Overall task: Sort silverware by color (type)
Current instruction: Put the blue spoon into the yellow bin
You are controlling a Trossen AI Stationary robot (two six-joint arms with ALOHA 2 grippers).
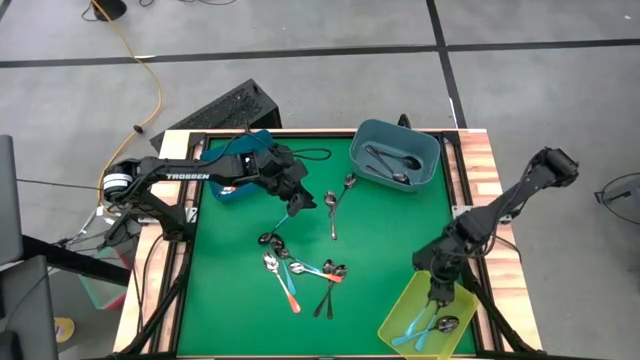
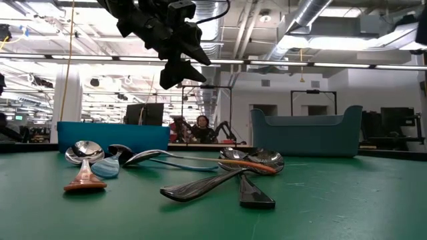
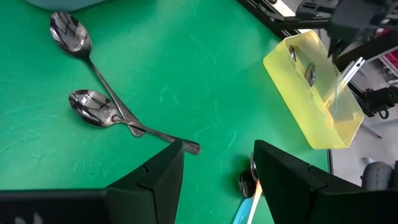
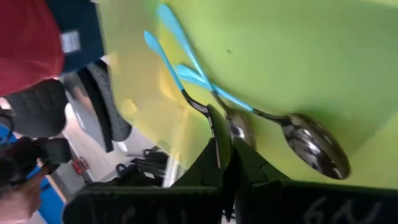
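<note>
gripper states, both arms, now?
Left gripper: open, empty, above the green mat near the loose spoons.
Right gripper: shut, holding a blue-handled spoon by its bowl, over the yellow bin with the blue-handled spoons.

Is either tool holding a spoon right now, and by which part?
Yes. The left tool hangs open above the mat; the right tool is shut, holding a spoon by its bowl, over the yellow bin.

Glossy metal spoons [image 3: 93,106] lie on matt green felt-like table [image 1: 390,230]; yellow bin [image 3: 323,106] translucent plastic.
</note>
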